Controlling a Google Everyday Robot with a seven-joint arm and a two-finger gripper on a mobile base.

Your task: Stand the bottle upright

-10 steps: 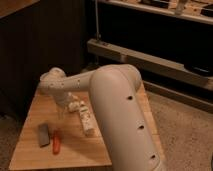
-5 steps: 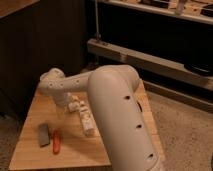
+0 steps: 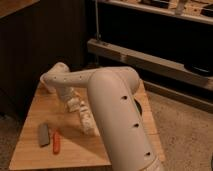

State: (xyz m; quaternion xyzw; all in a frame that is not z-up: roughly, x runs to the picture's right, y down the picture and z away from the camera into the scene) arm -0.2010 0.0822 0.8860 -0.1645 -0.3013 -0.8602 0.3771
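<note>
The bottle (image 3: 86, 120), slim and whitish with a patterned label, lies on its side on the wooden table (image 3: 30, 112), pointing from the middle toward the front. My gripper (image 3: 73, 103) hangs at the end of the white arm, above the table just left of the bottle's far end, not touching it. The big white arm link (image 3: 117, 115) hides the table's right part.
A grey flat block (image 3: 43, 134) and a small orange-red object (image 3: 56, 142) lie at the table's front left. A dark cabinet stands behind the table. Low shelving (image 3: 150, 57) runs along the back right, with speckled floor to the right.
The arm has shifted very slightly near the bottle. The bottle lies in the same place on its side.
</note>
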